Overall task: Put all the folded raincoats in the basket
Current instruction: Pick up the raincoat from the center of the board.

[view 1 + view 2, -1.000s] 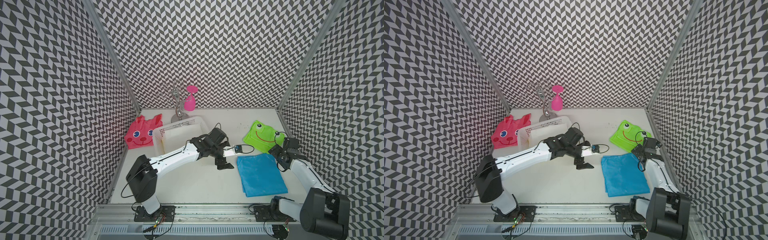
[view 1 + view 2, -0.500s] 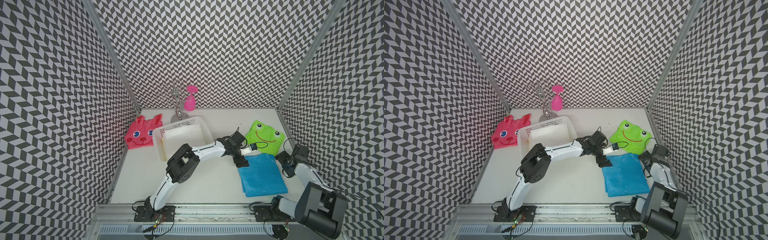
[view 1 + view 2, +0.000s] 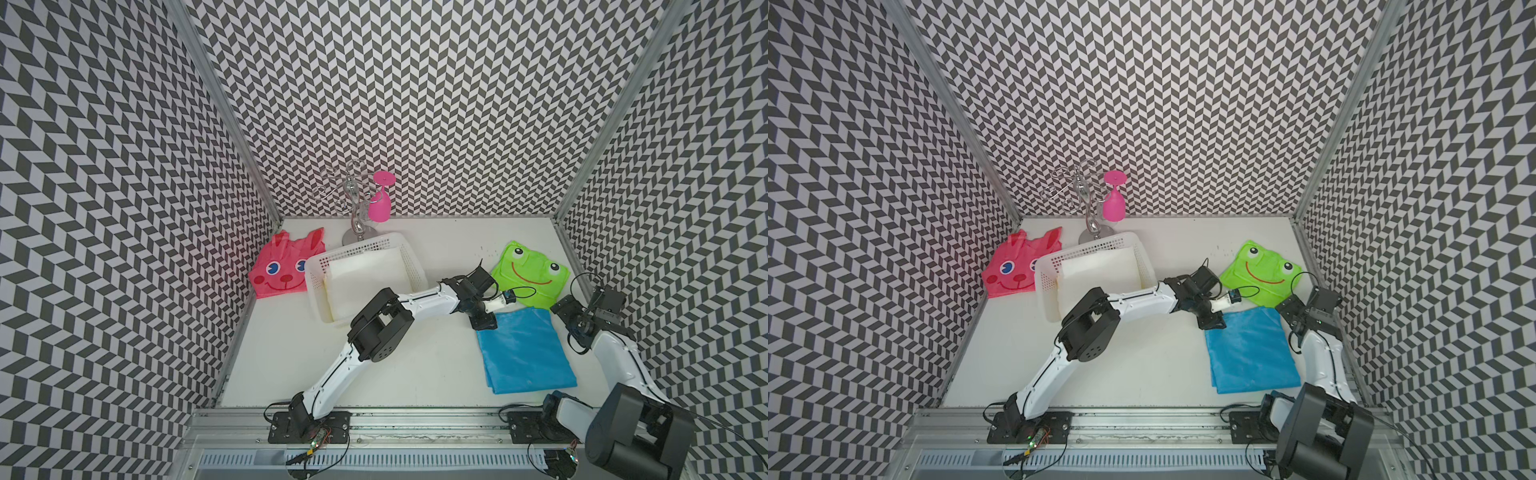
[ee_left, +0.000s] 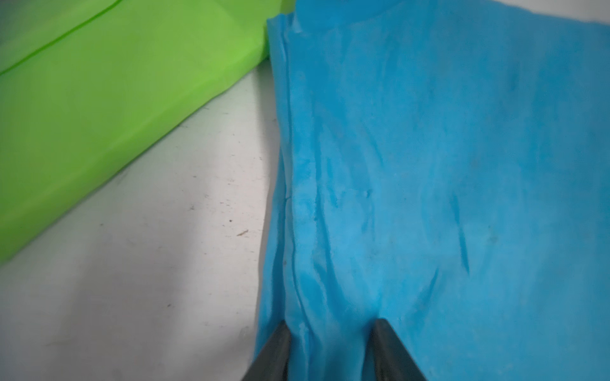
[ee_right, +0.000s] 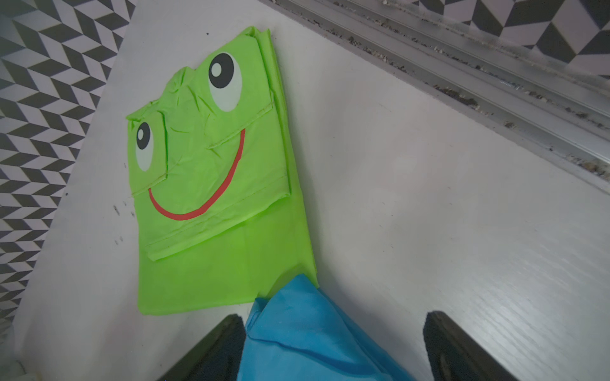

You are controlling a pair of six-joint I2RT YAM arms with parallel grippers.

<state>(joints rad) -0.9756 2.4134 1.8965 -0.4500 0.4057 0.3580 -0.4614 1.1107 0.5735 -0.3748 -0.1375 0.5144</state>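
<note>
**Workspace seen from above and from both wrists.** The blue folded raincoat [image 3: 523,353] is shown flat on the surface [image 3: 415,365], on the robot's right and well apart from the basket [image 3: 311,270]. Its far edge touches the green frog raincoat [image 3: 528,274]. The left end effector [image 3: 484,322] is set down on the far left corner of the blue folded raincoat. In the left wrist view its jaws are drawn close together on a puckered ridge of the blue cloth. The right end effector [image 3: 569,318] is placed at the far right corner. Its jaws are spread wide and grip nothing, and in the right wrist view the blue corner lies between them. A white folded item [image 3: 365,278] is held in the basket. A pink rabbit raincoat [image 3: 282,274] lies beside the basket. Behind it stands a metal rack [image 3: 355,208] with a pink goblet [image 3: 379,208] hung upside down.
</note>
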